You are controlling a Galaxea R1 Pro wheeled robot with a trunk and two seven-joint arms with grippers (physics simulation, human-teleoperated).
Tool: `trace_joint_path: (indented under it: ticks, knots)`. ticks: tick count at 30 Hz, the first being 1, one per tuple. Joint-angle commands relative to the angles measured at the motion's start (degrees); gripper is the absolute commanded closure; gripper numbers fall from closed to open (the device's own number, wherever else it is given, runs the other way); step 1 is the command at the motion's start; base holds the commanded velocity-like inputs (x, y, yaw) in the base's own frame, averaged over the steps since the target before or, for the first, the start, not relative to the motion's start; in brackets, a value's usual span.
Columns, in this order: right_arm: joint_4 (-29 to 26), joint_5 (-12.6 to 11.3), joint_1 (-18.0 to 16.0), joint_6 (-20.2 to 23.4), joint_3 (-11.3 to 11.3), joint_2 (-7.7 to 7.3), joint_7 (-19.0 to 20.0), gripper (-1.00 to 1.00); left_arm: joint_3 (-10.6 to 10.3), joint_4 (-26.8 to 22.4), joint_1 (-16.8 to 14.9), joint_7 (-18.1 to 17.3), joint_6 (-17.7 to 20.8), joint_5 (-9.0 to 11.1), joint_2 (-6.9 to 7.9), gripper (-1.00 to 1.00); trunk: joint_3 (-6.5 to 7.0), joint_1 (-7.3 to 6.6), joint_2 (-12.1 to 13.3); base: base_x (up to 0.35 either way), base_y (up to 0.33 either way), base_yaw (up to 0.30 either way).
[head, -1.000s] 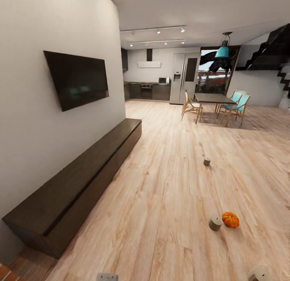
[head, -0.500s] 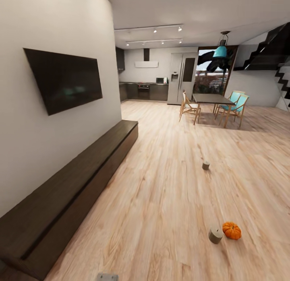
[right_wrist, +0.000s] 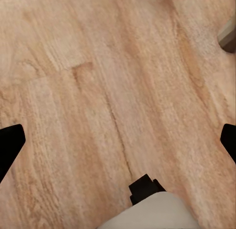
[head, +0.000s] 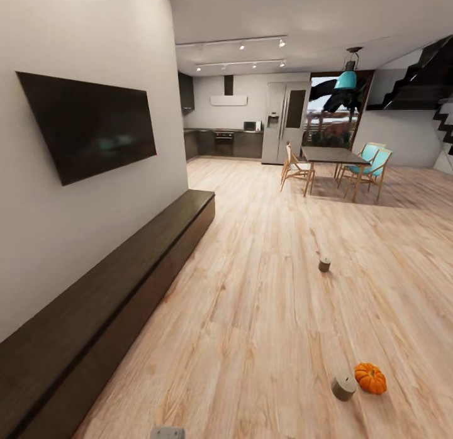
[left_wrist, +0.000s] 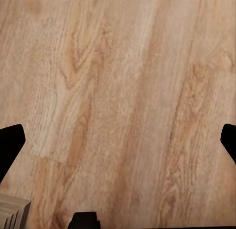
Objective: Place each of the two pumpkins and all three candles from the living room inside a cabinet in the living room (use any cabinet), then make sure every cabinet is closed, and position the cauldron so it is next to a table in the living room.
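Observation:
The long low dark-brown cabinet (head: 126, 282) runs along the left wall with all its fronts shut. An orange pumpkin (head: 370, 378) lies on the wooden floor at the lower right. A beige candle (head: 343, 387) stands just left of it. Another candle (head: 324, 265) stands farther off in mid-floor. My left gripper (left_wrist: 118, 143) hangs open over bare floorboards, with nothing between its black fingertips (left_wrist: 10, 145). My right gripper (right_wrist: 118, 140) is open above the floor as well. The cauldron is out of view.
A dark TV (head: 88, 121) hangs on the wall above the cabinet. A dining set with wooden and teal chairs (head: 333, 165) stands at the far right, with a kitchen and fridge (head: 286, 121) behind it. A staircase (head: 428, 80) rises at the far right. A beige edge (right_wrist: 228, 35) shows in the right wrist view.
The whole head view has shifted, so the camera has moved. The cabinet's near end and a candle at the lower right corner have left the picture. The things themselves lie where they were.

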Motion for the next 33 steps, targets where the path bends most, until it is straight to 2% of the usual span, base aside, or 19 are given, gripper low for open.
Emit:
trace_joint_path:
  ticks: [1, 9, 18, 26, 33]
  knots:
    - [0.1, -0.6, 0.0, -0.5, -0.1, 0.13, 0.0, -1.0, 0.0, -0.1, 0.0, 0.2, 0.3, -0.5, 0.0, -1.0, -0.06, 0.0, 0.0, 0.018, 0.0, 0.0]
    - [-0.1, -0.7, 0.0, -0.8, -0.2, 0.29, 0.0, -1.0, 0.0, -0.1, 0.0, 0.2, 0.4, -0.5, 0.0, -1.0, -0.06, 0.0, 0.0, 0.126, 0.0, 0.0]
    - [-0.5, -0.7, 0.0, -0.6, -0.2, 0.43, 1.4, -1.0, -0.1, -0.1, 0.0, 0.2, 0.4, -0.5, 0.0, -1.0, -0.06, 0.0, 0.0, 0.323, 0.0, -0.001]
    - [-0.6, -0.6, 0.0, -0.9, 0.2, 0.47, 1.6, -1.0, -0.1, -0.1, 0.0, 0.1, 0.4, -0.5, 0.0, -1.0, -0.06, 0.0, 0.0, 0.338, 0.0, -0.186]
    - [-0.6, -0.6, 0.0, -1.1, 0.3, 0.47, 1.7, -1.0, -0.1, -0.1, 0.0, 0.0, 0.4, -0.5, 0.0, -1.0, -0.06, 0.0, 0.0, 0.342, 0.0, -0.021]
